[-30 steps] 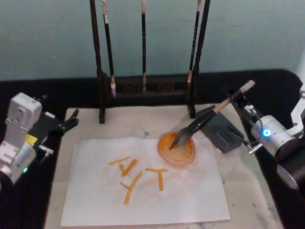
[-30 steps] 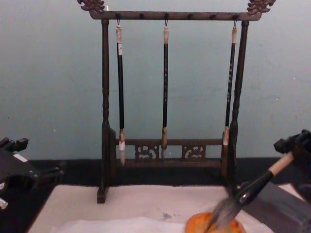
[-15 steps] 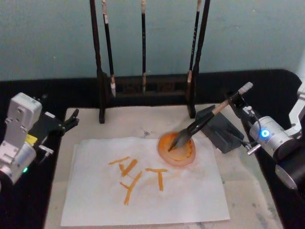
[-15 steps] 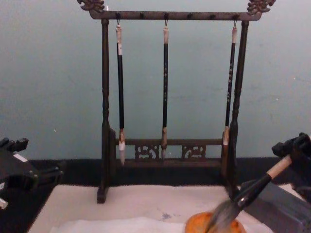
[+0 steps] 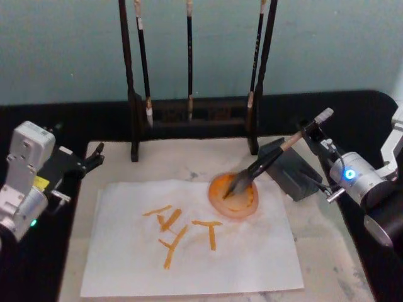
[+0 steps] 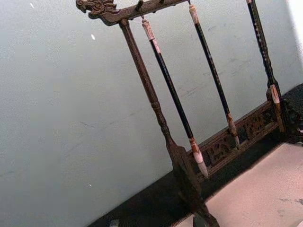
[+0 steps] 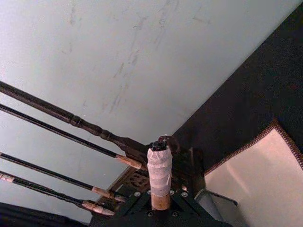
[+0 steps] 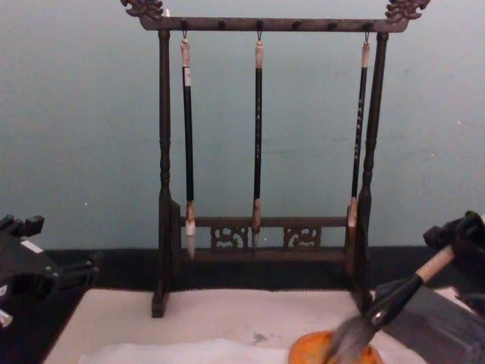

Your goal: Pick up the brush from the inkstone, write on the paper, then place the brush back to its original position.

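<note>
While the right gripper [image 5: 310, 133] clamps the upper handle of the brush [image 5: 261, 165], the tuft rests in the orange dish [image 5: 234, 200] at the far right of the paper [image 5: 189, 264]. Risks: a loaded tuft may drip when lifted toward the grey block [image 5: 291, 170], and a dragged tuft may shift the dish or wrinkle the sheet. The left gripper [image 5: 93, 158] is parked at the left.
</note>
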`<action>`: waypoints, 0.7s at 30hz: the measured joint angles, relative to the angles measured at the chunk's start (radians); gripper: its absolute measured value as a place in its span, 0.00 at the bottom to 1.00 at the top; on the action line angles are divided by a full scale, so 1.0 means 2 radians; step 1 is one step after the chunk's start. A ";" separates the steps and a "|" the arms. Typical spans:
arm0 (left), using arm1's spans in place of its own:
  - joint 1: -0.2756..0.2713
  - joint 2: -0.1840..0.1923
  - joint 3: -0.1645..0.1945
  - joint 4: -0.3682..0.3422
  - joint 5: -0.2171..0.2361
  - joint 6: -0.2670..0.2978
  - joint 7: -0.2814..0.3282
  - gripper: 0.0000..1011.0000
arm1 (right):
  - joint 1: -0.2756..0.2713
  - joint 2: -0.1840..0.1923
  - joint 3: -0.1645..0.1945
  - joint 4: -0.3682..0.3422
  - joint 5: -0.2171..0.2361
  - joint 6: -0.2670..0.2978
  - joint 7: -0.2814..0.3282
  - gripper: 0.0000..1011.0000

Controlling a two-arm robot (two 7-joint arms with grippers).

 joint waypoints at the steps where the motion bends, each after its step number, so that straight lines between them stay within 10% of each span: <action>1: 0.000 0.000 0.000 0.000 0.000 0.000 0.000 1.00 | 0.001 0.000 -0.001 0.001 0.001 0.000 0.001 0.00; 21: 0.000 0.000 0.000 0.000 0.000 0.000 0.000 1.00 | 0.026 0.009 -0.029 0.031 0.016 0.005 0.023 0.00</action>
